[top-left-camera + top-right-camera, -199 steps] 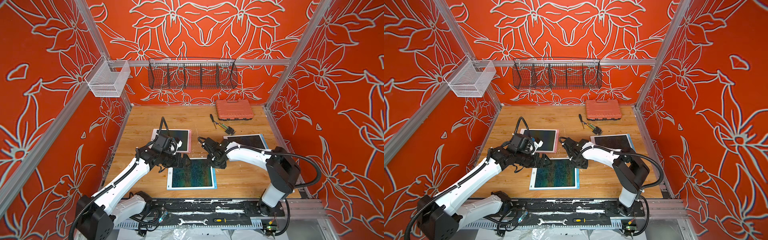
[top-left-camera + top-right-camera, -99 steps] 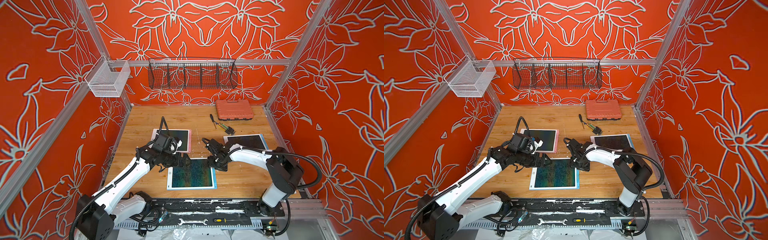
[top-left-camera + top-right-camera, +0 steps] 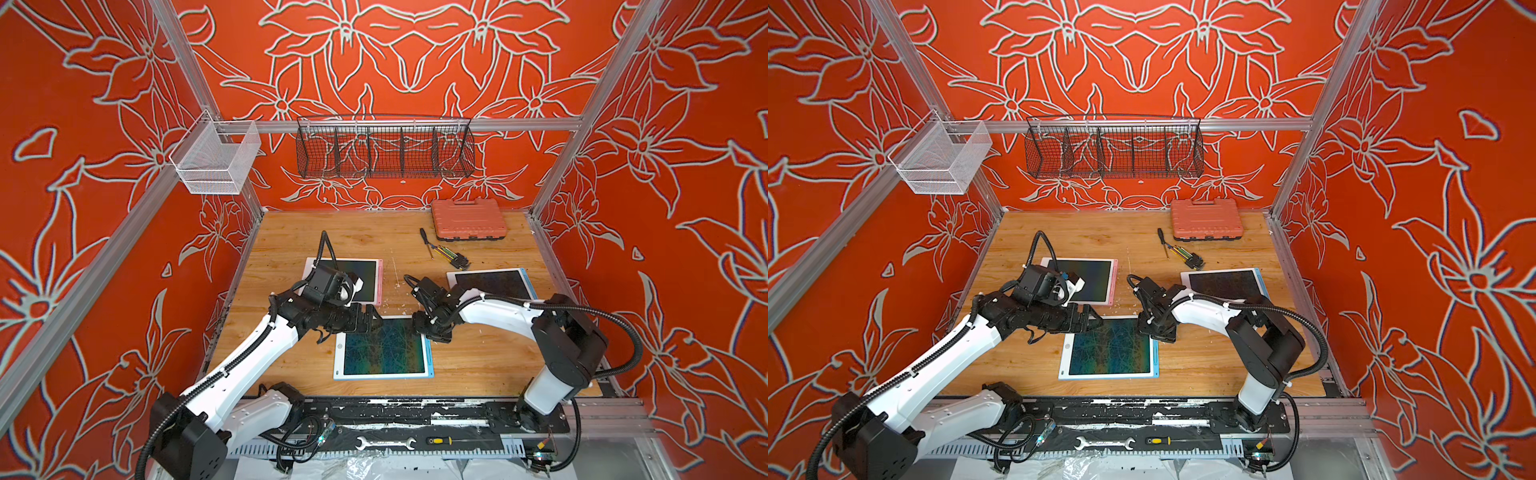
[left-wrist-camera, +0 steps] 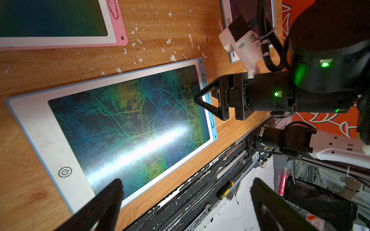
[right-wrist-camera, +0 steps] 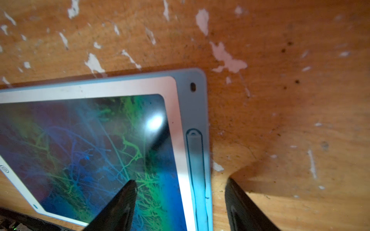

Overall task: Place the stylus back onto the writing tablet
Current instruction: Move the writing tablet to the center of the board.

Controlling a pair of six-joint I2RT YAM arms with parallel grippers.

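Note:
The writing tablet (image 3: pixel 384 349) (image 3: pixel 1111 351) (image 4: pixel 128 120) (image 5: pixel 80 140) has a blue and white frame and a scribbled green-blue screen, and it lies flat at the table's front centre. A pale blue stylus (image 5: pixel 194 156) lies in the groove along its right border. My right gripper (image 3: pixel 430 332) (image 3: pixel 1156 332) (image 4: pixel 200 100) (image 5: pixel 180 181) is open and straddles that border, one finger over the screen and one over the wood, holding nothing. Over the tablet's far left corner my left gripper (image 3: pixel 370 320) (image 3: pixel 1090 318) (image 4: pixel 187 181) hangs wide open and empty.
A pink-framed tablet (image 3: pixel 345 278) lies behind the left arm and another blue-framed one (image 3: pixel 490 282) under the right arm. An orange tool case (image 3: pixel 467 218) and hex keys with a screwdriver (image 3: pixel 444 251) sit at the back. A wrench (image 3: pixel 384 442) lies on the front rail.
My right gripper has barely moved over the tablet's right border. The left arm has not moved.

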